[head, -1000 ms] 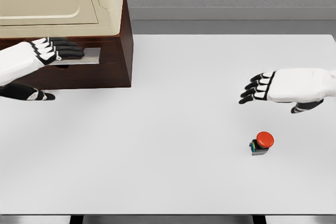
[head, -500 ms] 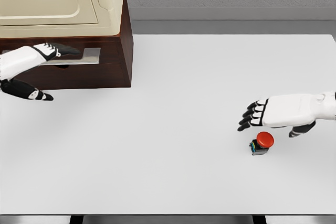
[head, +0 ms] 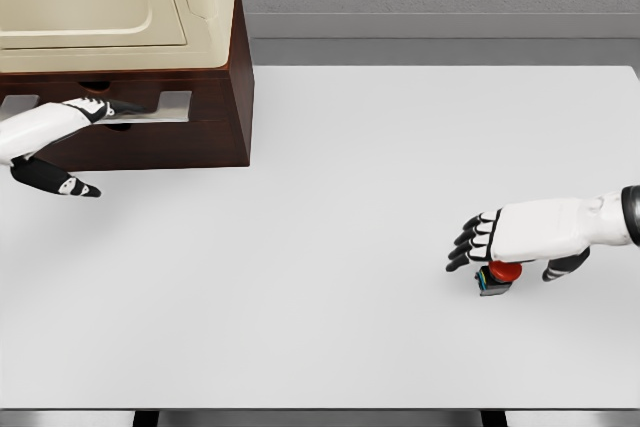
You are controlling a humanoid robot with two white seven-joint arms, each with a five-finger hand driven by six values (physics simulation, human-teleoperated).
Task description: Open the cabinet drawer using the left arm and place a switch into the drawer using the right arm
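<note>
Right hand [head: 520, 232] over switch [head: 497, 277] – open

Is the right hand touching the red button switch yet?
Cannot tell. In the head view the right hand covers the top of the red button switch, palm down with fingers spread, but overlap from this angle shows neither contact nor a gap.

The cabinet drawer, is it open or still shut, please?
Shut: the drawer front sits flush with the cabinet, while the left hand rests at its handle.
</note>
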